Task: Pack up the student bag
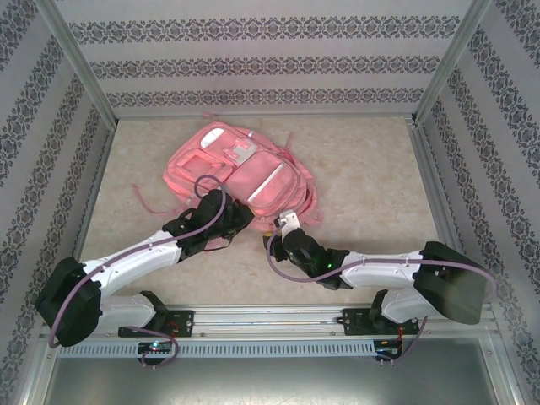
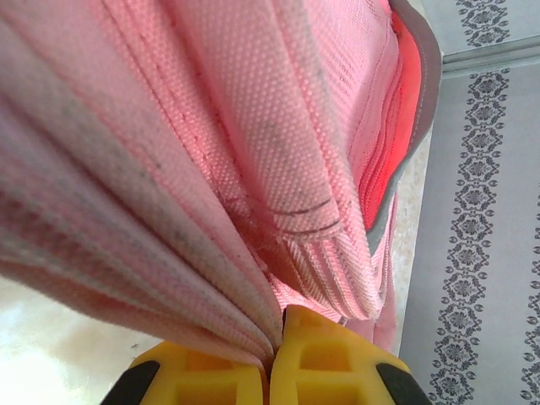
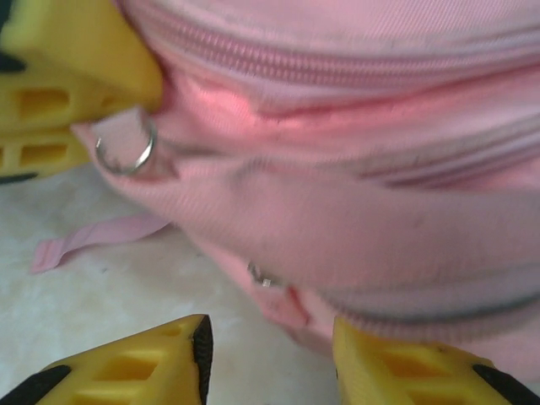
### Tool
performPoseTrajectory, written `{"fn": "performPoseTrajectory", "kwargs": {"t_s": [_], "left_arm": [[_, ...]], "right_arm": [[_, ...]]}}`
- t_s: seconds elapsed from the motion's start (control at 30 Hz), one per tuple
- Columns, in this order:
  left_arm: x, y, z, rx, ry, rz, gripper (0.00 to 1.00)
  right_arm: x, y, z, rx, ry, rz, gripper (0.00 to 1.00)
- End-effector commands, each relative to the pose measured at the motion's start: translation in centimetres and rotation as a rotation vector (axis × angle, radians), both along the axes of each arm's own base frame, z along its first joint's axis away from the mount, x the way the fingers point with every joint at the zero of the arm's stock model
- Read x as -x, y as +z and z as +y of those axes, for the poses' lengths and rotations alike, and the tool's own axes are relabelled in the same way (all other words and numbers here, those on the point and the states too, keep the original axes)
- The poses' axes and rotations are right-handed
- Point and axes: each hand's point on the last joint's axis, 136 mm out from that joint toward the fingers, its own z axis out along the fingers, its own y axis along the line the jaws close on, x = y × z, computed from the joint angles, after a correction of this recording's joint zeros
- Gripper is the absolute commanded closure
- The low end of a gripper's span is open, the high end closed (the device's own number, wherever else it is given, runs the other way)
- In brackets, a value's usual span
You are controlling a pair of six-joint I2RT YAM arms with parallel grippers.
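The bag (image 1: 245, 169) lies flat on the table (image 1: 371, 194), in the middle of the far half, front pockets facing up. Its thin straps trail onto the table surface on the left side.

Left arm: the left gripper (image 1: 221, 205) sits at the near left edge of the bag. In the left wrist view, the two yellow fingers (image 2: 329, 367) are pressed together with a fold of pink fabric pinched between them. The fabric fans upward from the pinch point in several pleats. A grey-edged seam with a brighter pink lining shows at the upper right of that view, in front of the patterned wall (image 2: 489, 211).

Right arm: the right gripper (image 1: 288, 221) sits at the near right edge of the bag. In the right wrist view, its two yellow fingertips (image 3: 143, 363) stand apart, and the gap between them holds nothing. The lower edge of the bag lies just beyond the tips; contact cannot be confirmed.

Details in the right wrist view:
- A closed zipper (image 3: 337, 66) runs across the top of the bag.
- A metal ring (image 3: 125, 150) hangs from a pink tab at the left.
- Another yellow finger (image 3: 67, 76) touches the bag just above the ring.
- A loose strap end (image 3: 93, 240) lies flat on the table.
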Motion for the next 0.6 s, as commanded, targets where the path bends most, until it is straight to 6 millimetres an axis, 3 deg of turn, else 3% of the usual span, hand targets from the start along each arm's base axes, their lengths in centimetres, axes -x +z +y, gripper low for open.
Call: {"fn": "performPoseTrajectory", "kwargs": {"t_s": [0.0, 0.3, 0.57], "left_arm": [[-1.0, 5.4, -2.9, 0.116, -0.044, -0.132, 1.00], [-0.9, 6.0, -3.7, 0.133, -0.046, -0.146, 1.00], [-0.8, 5.2, -3.4, 0.124, -0.039, -0.141, 1.00]], "right_arm": [[-1.6, 1.2, -0.5, 0.017, -0.084, -0.106, 0.59], [-2.8, -1.3, -1.3, 0.094, -0.162, -0.086, 0.71], [-3.1, -2.0, -2.3, 0.091, -0.172, -0.068, 0.99]]}}
